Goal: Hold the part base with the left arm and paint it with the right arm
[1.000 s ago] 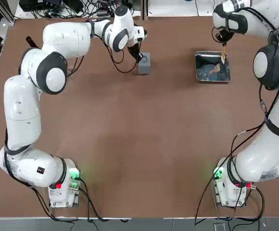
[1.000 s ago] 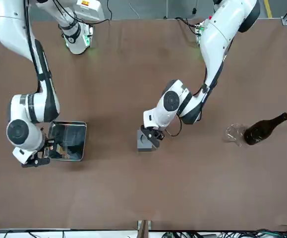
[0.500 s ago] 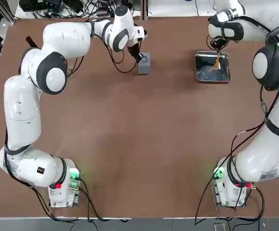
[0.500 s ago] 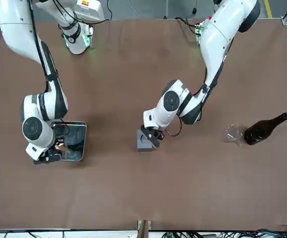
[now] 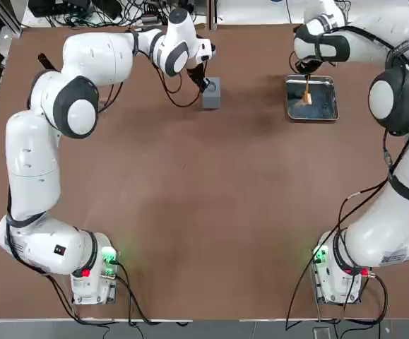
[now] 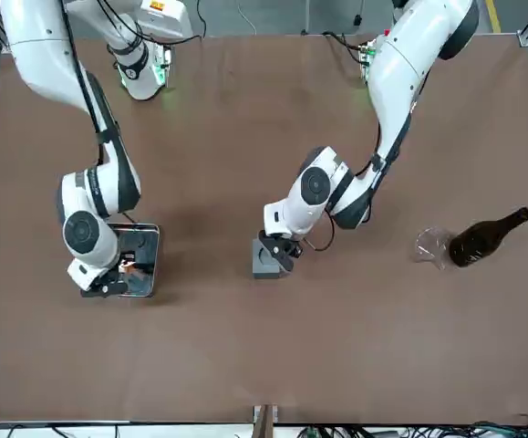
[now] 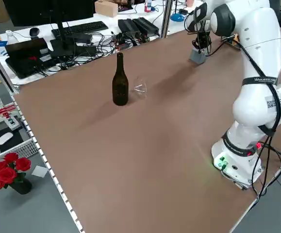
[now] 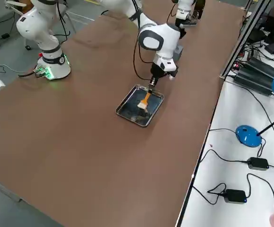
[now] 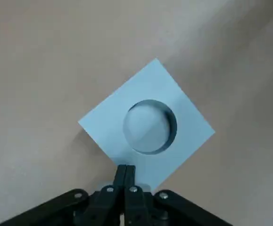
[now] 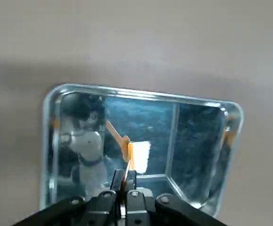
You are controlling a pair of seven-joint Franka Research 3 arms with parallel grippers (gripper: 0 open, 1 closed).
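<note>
Note first your right gripper (image 10: 125, 182): fingers clamped on the orange handle of a small brush (image 10: 137, 156), which hangs with its white bristles down over the metal tray (image 5: 329, 113) at the far right of the table. From there the part base (image 5: 211, 92) lies well apart toward the robot's left, across bare table, so the loaded brush must travel sideways to reach it. At the block, your left gripper (image 9: 125, 173) sits shut, tips over the top face near one corner, just beside the round recess (image 9: 150, 126). The left arm is plainly nearer.
</note>
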